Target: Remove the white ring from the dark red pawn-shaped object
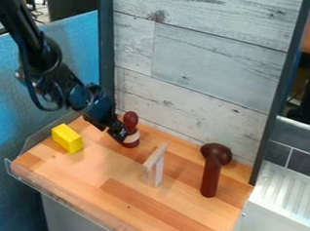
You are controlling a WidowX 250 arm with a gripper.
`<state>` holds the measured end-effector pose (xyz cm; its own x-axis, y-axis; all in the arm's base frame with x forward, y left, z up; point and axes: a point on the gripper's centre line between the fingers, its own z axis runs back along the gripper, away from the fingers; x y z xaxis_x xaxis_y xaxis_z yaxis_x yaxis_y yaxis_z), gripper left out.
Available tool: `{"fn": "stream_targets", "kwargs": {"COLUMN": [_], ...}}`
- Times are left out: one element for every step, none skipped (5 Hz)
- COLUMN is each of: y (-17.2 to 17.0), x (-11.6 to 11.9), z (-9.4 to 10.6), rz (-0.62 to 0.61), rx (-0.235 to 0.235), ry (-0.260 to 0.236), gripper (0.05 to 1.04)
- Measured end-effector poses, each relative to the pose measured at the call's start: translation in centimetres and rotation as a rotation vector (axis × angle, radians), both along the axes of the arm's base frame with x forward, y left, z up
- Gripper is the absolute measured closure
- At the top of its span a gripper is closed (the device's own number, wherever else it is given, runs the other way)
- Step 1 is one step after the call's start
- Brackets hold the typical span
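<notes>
The block [67, 138] reads solid yellow on my feed. Near my black gripper [121, 133], the knobbed piece [131, 120] is dark red with 1 pale band. I see a glossy red-brown mallet shape [210, 179], a pale beige stand [158, 170], an orange-brown tabletop [172, 213] in lighter and darker strips, whitewashed grey-grained boards [206, 59] and blue fabric [77, 30].

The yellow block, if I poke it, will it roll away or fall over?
The yellow block probably won't roll, because its sides are flat. It likely won't tip easily either, since it lies on a long side on the wooden tabletop. Its straight edges make it look stiff, so I'd guess it would slide.
</notes>
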<state>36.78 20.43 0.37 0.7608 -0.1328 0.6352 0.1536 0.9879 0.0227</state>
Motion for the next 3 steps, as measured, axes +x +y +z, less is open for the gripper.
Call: {"fn": "stream_targets", "kwargs": {"y": [0.97, 1.64, 1.92], "x": [0.02, 0.01, 0.17], "z": [0.32, 0.41, -0.32], "rz": [0.060, 0.116, 0.172], "rx": [0.011, 0.047, 0.037], "ry": [-0.124, -0.187, -0.227], "gripper": [0.083, 0.083, 0.083]}}
